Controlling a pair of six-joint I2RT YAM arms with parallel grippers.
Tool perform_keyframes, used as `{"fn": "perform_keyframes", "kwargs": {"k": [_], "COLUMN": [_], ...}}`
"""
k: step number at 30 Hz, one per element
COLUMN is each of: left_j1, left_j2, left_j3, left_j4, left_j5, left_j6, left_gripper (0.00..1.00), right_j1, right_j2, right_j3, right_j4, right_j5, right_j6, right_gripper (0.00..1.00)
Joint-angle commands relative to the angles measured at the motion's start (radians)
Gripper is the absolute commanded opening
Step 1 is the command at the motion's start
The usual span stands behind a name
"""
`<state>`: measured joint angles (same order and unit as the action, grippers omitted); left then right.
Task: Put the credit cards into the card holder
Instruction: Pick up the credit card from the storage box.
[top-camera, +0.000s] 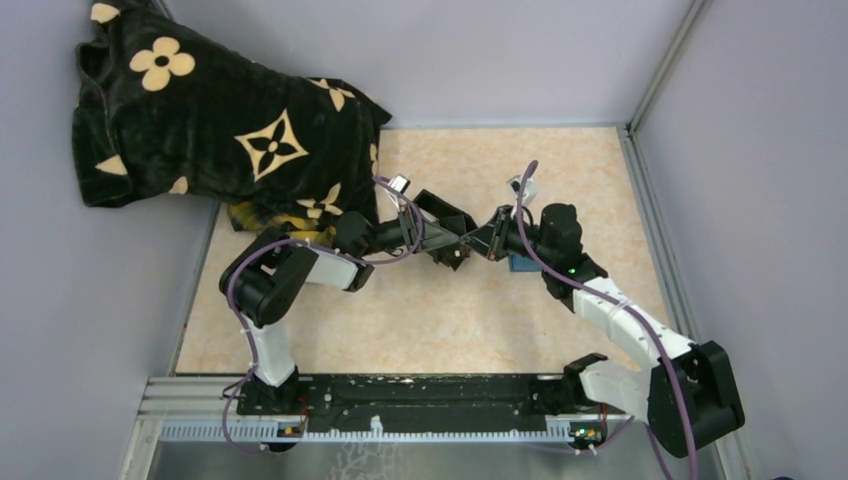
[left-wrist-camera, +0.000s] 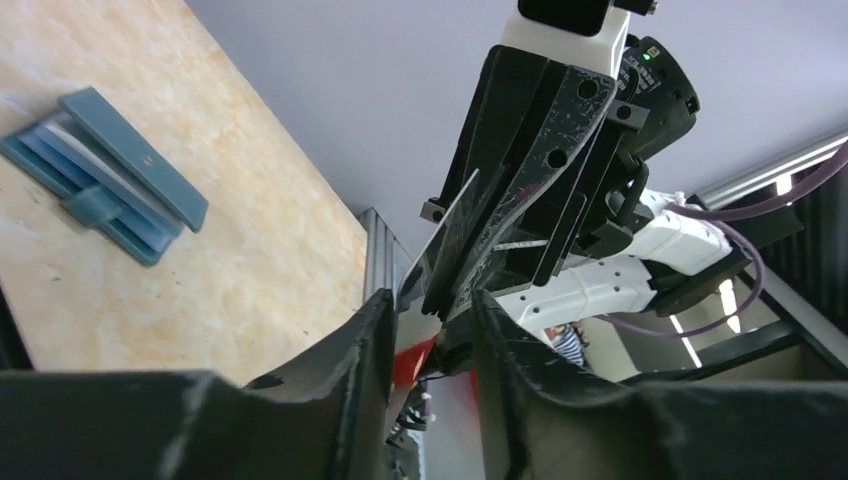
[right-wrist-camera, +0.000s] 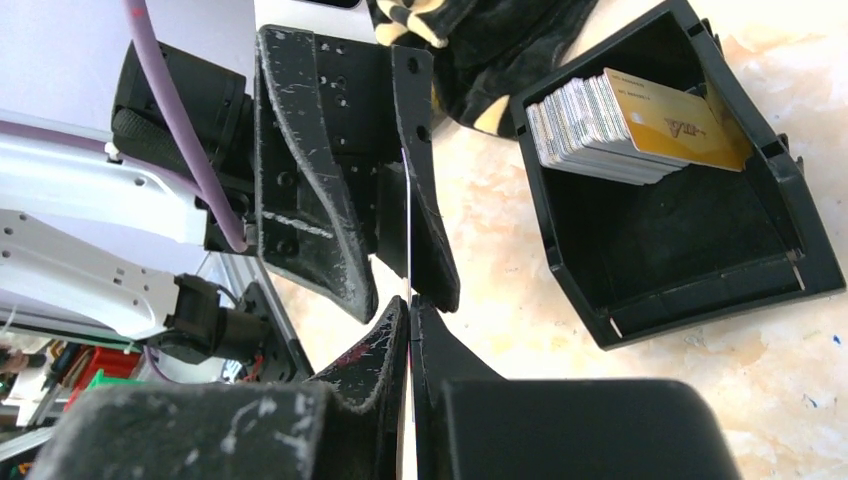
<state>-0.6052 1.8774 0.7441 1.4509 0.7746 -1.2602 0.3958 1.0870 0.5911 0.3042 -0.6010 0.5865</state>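
midair, a pale credit card (left-wrist-camera: 447, 235) stands edge-on, pinched by the r. claw (right-wrist-camera: 410, 325), jaws closed tight on it. l. claw (left-wrist-camera: 430, 320) meets it tip to tip, jaws narrowly parted, card's far end between them along one finger. blue card holder (left-wrist-camera: 100, 170) lies flat on the table (top-camera: 450, 320) near the r. arm. more cards (right-wrist-camera: 590, 125) stand stacked in a black box (right-wrist-camera: 700, 260), near a black floral cloth (top-camera: 220, 120).

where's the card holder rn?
The card holder lies flat on the table, upper left of the left wrist view; from above, mostly hidden under the right arm mid-table.
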Motion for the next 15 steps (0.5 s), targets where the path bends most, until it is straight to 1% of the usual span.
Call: {"fn": "perform_keyframes", "kwargs": {"k": [1,2,3,6,10,12,15], "left_j1": [-0.032,-0.031,-0.032,-0.044,-0.088,-0.116,-0.156], "left_j2": [-0.047,-0.064,-0.081,-0.138,-0.197,-0.205,-0.18], "left_j3": [-0.003,-0.014,-0.024,-0.046,-0.032,-0.027,0.0], "left_j4": [-0.006,-0.057,-0.119,-0.307,-0.572,-0.637,-0.692], "left_j5": [-0.043,-0.07,-0.104,-0.226,-0.384,-0.454,-0.508], "left_j6": [0.038,0.065,0.092,0.18,0.277,0.312,0.349], "left_gripper": [0.51,0.58,0.59,0.6,0.59,0.59,0.57], "right_j1": [0.015,0.015,0.015,0.015,0.015,0.015,0.016], "right_j2": [-0.069,-0.086,-0.102,-0.133,-0.138,-0.121,-0.086], "right_j3": [0.065,0.075,0.089,0.145,0.206,0.239,0.281], "right_j4": [-0.11,-0.157,-0.21,-0.372,-0.52,-0.586,-0.668], "right_j5": [0.068,0.098,0.133,0.244,0.404,0.501,0.617], "right_j6": [-0.07,-0.088,-0.11,-0.16,-0.202,-0.22,-0.243], "right_gripper": [0.0,0.0,0.0,0.0,0.0,0.0,0.0]}}
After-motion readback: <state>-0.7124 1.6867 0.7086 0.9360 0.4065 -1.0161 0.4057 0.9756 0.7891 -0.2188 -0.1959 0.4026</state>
